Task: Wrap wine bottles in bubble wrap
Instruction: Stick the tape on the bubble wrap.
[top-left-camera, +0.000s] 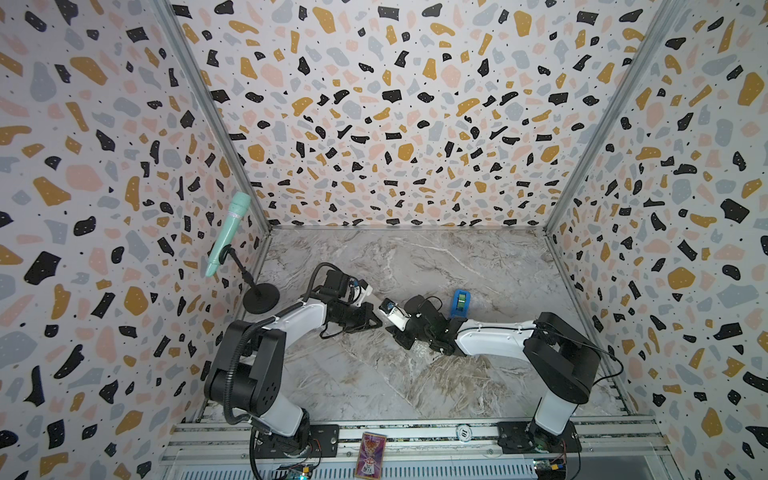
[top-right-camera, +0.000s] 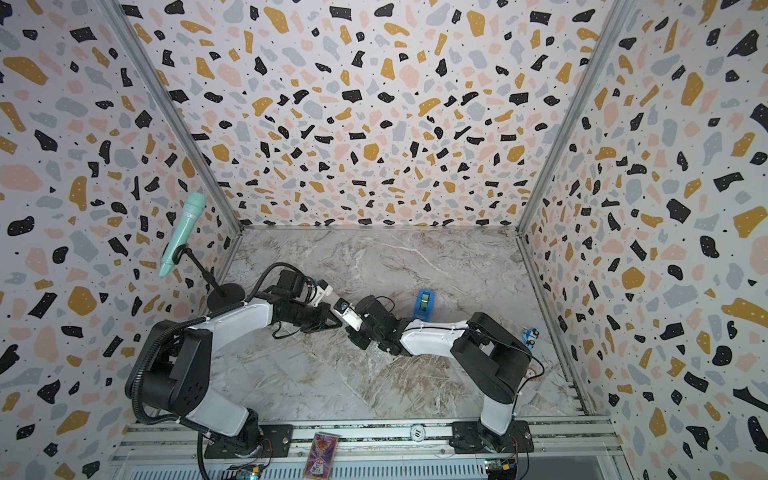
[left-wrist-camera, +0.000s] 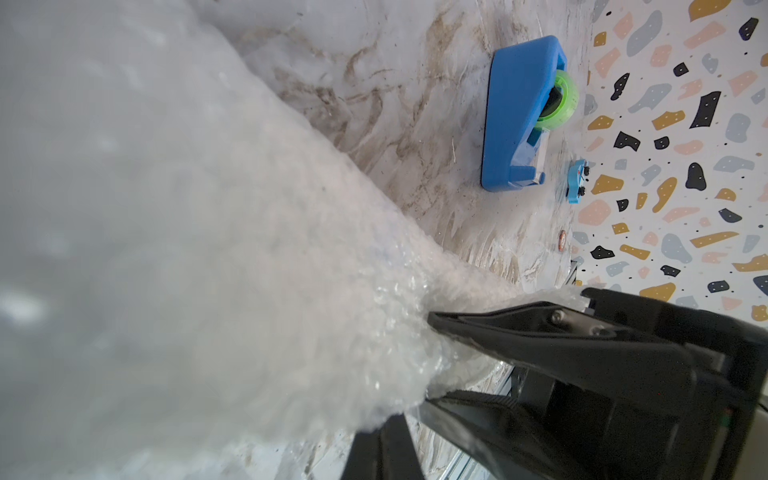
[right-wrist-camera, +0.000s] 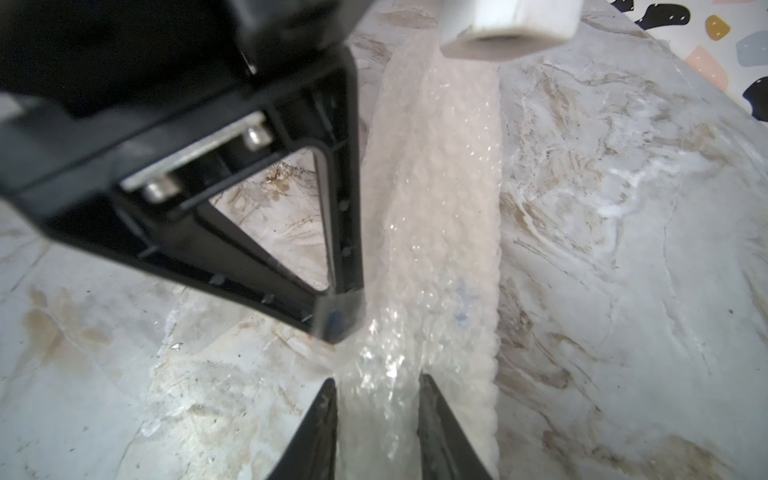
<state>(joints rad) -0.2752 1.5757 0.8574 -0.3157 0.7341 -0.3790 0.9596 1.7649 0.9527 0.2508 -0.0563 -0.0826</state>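
Right wrist view: right gripper (right-wrist-camera: 376, 415) stands partly closed, squeezing the bubble wrap (right-wrist-camera: 440, 199) roll that lies on the table (right-wrist-camera: 623, 208). The bottle (right-wrist-camera: 460, 307) seems inside, only faint blue marks showing. Further along, left gripper (right-wrist-camera: 332, 323) pinches the wrap, fully closed. Rolling looks nearly finished; next probably tape from the dispenser (top-left-camera: 461, 301), without loosening the roll.

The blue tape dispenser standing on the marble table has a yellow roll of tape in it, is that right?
No. The tape roll in the blue tape dispenser is green, not yellow; the left wrist view shows it. The dispenser does stand on the marble table.
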